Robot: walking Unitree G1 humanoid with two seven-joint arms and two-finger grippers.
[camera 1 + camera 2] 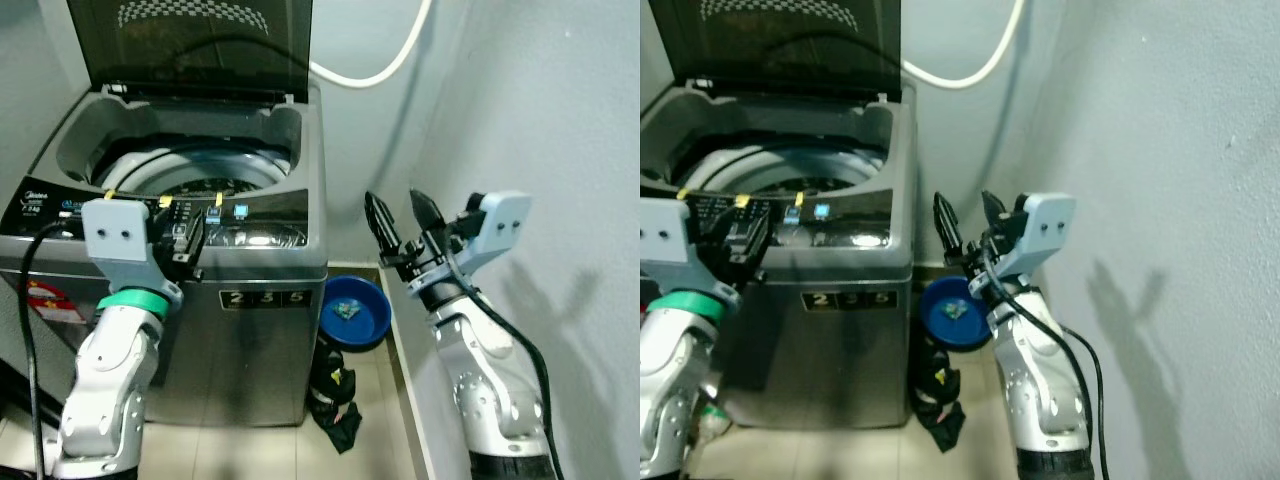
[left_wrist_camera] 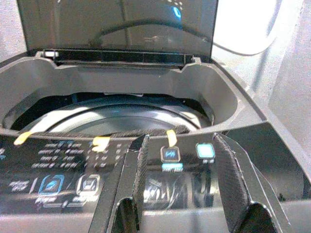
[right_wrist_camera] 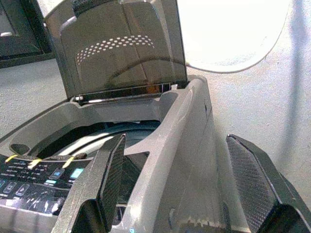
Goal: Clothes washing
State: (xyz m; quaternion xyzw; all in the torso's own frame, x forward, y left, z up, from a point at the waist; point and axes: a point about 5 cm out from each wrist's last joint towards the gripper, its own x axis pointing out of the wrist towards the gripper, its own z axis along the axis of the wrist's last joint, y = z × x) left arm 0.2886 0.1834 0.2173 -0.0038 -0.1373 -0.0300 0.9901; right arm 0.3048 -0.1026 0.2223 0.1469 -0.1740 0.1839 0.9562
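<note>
Grey washing machine (image 1: 200, 250) at frame left, lid (image 1: 195, 45) up – left gripper (image 1: 190, 243) parted over its control panel (image 1: 150, 215); right gripper (image 1: 400, 225) spread mid-frame – blue basin (image 1: 355, 312), dark cloth (image 1: 335, 400) below

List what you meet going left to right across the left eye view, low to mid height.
Left end effector at the control panel → washing machine → black cloth on the floor → blue basin → right end effector, open → wall.

One washer (image 1: 190, 250), one basin (image 1: 354, 312) (maybe cloth)
</note>
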